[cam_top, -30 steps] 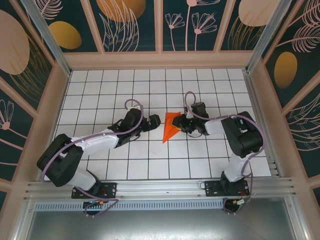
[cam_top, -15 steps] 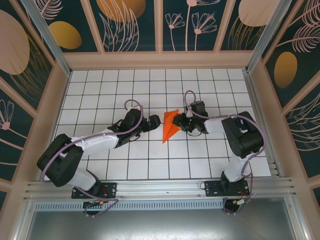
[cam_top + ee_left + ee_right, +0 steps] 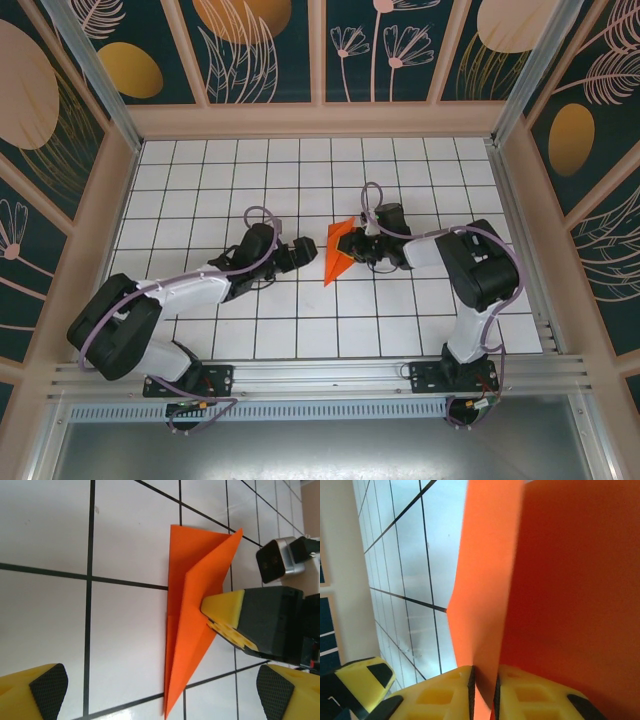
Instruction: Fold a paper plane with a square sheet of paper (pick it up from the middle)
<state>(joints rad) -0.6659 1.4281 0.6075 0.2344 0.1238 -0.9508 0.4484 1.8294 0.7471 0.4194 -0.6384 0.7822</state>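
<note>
Under both arms a white tiled table [image 3: 200, 180] with black grid lines is spread, and it is fenced by teal panels [image 3: 60, 110] printed with leaves and gold discs. Out over its middle the left arm [image 3: 190, 290] and the right arm [image 3: 480, 265] are stretched towards each other, so that their grippers are brought face to face.

Between the two grippers the paper plane [image 3: 337, 252] is found: a slim, pointed dart of plain orange-red paper, its tip turned towards the arms' bases and its broad end away from them. Most of it is laid flat on the tiles, while one folded layer is lifted on the right gripper's side.

The right gripper [image 3: 484, 680] is being closed on that lifted layer. In the right wrist view the paper's edge stands in the thin slit between its yellow fingers [image 3: 440, 692], and the sheet is seen rising straight ahead of them. In the left wrist view one of those fingers is seen on the upper layer near the plane's middle.

The left gripper [image 3: 306, 249] is held wide, with nothing gripped. Its black-padded fingertips [image 3: 46, 687] are spread well apart, and the plane is placed just ahead of them, its sharp tip nearest the gap, the pads being kept clear of the paper.
</note>
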